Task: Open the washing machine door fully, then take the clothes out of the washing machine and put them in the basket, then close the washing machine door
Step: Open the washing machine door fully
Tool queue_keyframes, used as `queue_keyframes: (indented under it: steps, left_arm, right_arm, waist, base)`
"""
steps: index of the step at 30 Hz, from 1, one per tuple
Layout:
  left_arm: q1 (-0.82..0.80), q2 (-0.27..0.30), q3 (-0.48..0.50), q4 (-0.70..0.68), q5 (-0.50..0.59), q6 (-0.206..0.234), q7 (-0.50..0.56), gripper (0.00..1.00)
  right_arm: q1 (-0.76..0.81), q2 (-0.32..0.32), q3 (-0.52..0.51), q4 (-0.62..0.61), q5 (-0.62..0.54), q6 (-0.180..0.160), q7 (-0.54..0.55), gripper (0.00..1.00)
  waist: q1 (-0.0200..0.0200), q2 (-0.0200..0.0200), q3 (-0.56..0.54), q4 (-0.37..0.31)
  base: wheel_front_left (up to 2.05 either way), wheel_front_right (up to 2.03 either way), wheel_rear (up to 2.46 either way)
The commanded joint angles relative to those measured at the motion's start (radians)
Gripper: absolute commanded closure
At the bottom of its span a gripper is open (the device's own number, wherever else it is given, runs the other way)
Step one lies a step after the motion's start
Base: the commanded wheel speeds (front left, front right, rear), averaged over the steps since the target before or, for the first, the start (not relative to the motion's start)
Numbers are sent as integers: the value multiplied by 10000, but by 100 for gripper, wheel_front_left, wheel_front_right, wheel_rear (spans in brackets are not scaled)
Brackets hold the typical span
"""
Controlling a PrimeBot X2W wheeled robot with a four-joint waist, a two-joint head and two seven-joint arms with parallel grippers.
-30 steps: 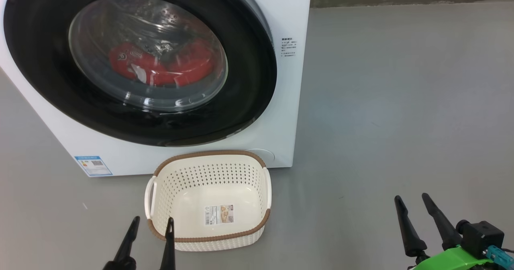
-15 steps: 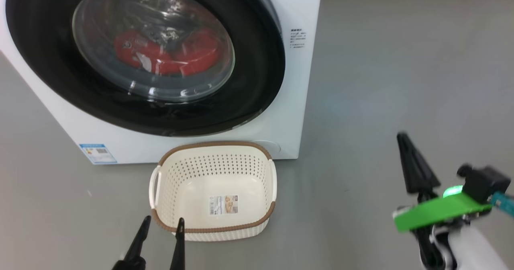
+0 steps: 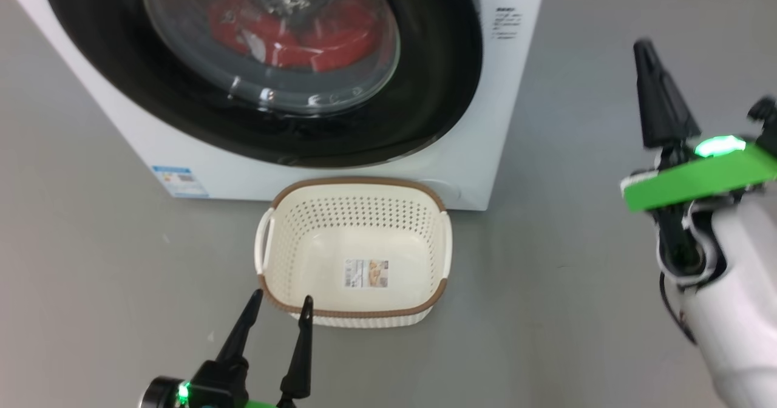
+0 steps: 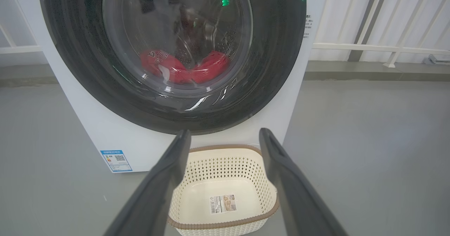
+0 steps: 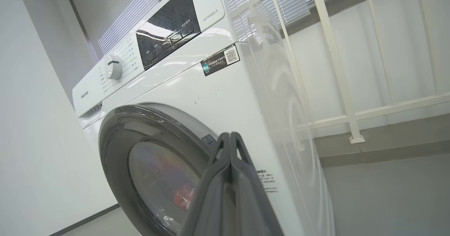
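The white washing machine (image 3: 479, 147) fills the upper left of the head view. Its door (image 3: 425, 104), a wide black rim around a clear glass bowl, lies against the front. Red clothes (image 3: 291, 31) lie inside the drum behind the glass, and they also show through the window as red clothes (image 4: 182, 67). The cream basket (image 3: 355, 311) stands empty on the floor just before the machine. My left gripper (image 3: 280, 302) hangs open by the basket's near rim. My right gripper (image 3: 644, 47) is raised at the right, shut with nothing in it, apart from the door (image 5: 116, 137).
A grey floor (image 3: 576, 286) stretches to the right of the machine and around the basket. A white railing (image 5: 337, 53) runs along the wall behind and beside the machine. A blue label (image 3: 180, 181) sits low on the machine's front.
My right gripper has shut and risen up the right side of the head view. The head camera has tilted down and shifted, so machine and basket sit further right and higher.
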Motion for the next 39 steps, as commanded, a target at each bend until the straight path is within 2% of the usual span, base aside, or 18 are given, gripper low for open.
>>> queue_keyframes:
  steps: [1,7,11,22,33,39]
  left_arm:
    - [-355,23,243,-272,-106,95,-122,0]
    - [-643,22,-131,-269,-302,200,-122,0]
    - [-823,22,-359,-264,-406,258,-122,0]
    - [-1371,22,-953,-312,-726,364,-122,0]
    - [-1839,22,-1334,-353,-1039,483,-122,0]
    - [-1976,22,-1441,-389,-1127,513,-122,0]
  right_arm:
    - [-402,-106,268,-154,197,6,-63,100]
    - [-1634,-650,901,608,1563,6,-63,100]
    - [-2324,-1037,1456,1033,2972,6,197,100]
    - [-3909,-2082,2598,1347,5975,6,1880,100]
    - [-5153,-2515,2856,1991,7680,6,4001,100]
    - [-5646,-2584,2989,2363,7925,6,4885,100]
  waist:
    - [0,0,338,354]
    - [0,0,684,797]
    - [0,0,929,1067]
    - [0,0,1709,1657]
    - [0,0,2403,1983]
    - [0,0,2640,2010]
  base:
    - [0,0,0]
    - [0,0,0]
    - [0,0,0]
    - [0,0,0]
    - [0,0,0]
    - [0,0,0]
